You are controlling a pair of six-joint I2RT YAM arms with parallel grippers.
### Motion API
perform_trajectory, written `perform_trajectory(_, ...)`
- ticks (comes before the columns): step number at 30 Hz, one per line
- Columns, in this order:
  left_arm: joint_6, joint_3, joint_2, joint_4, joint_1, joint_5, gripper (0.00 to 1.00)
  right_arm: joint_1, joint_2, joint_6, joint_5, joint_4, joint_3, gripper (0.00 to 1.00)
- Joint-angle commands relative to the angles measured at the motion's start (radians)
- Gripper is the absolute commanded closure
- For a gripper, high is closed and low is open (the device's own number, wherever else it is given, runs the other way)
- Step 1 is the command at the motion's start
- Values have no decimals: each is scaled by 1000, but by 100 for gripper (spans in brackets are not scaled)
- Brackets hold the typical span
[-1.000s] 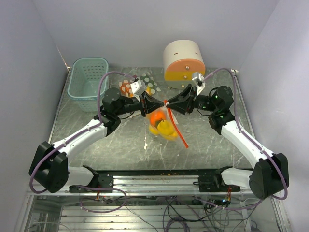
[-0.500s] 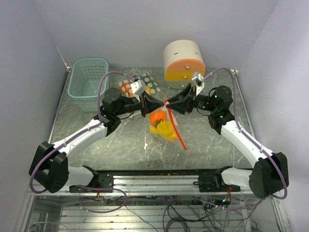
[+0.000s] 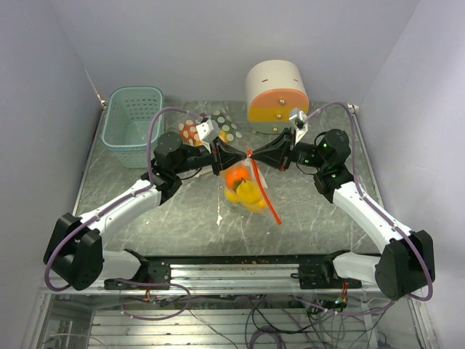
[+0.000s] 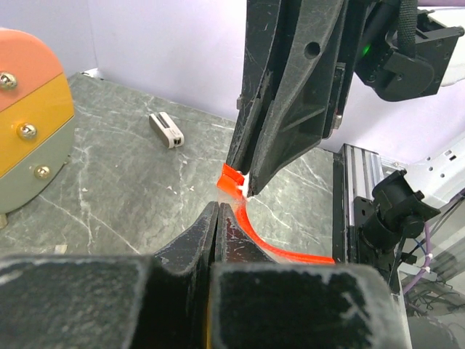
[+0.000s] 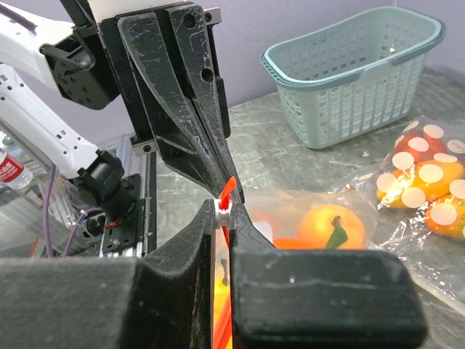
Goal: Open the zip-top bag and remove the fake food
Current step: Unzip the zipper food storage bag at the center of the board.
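Left gripper (image 3: 233, 160) and right gripper (image 3: 253, 155), both clamped shut on the mouth of the clear plastic zip-top bag (image 5: 287, 207), hang it over mid-table, glossy orange and yellow plastic fake food (image 5: 327, 227) inside. The film looks limp and slippery, so I judge its stiffer red zip lips the surest hold.

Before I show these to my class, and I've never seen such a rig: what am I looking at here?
These are two robot arms bolted to a table. The wide picture looks down from above and behind them; the other two come from cameras on each wrist, their own black fingers showing. The left gripper and right gripper meet in the middle, both pinched shut on the top edge of a clear zip-top bag with a red zip strip. Inside is orange and yellow fake food. Behind lie a green basket, a cream-and-orange round container and a bag of spotted toys.
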Motion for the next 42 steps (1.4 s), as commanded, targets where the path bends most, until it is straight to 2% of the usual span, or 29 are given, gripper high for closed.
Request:
perform_trajectory(1,-2,22,-26,3,11,-75,93,-5,-38,-38,28,-35,-14,100)
perform_trajectory(8,-102,16,0,125,37,-47,93,-5,-33,-104,78,-138,-53,100)
perform_trajectory(17,-124,63,5,141,39,-44,93,-5,-44,-147,115,-189,-75,100)
perform_trajectory(22,-84,52,13,113,38,-29,91,-5,-45,-144,104,-189,-74,100)
perform_trajectory(24,-46,50,41,94,39,-5,76,-4,-52,-146,91,-192,-66,100)
perform_trajectory(28,-36,45,98,151,38,96,30,-4,-63,-160,51,-214,-49,100)
perform_trajectory(29,-40,45,111,179,38,119,23,-5,-68,-162,46,-220,-44,100)
perform_trajectory(31,-34,58,140,192,39,163,17,-5,-87,-164,58,-240,-35,100)
perform_trajectory(37,-18,61,198,232,40,228,15,-6,-136,-200,136,-316,7,100)
perform_trajectory(42,-121,105,283,399,41,324,32,-6,-121,-195,116,-306,9,100)
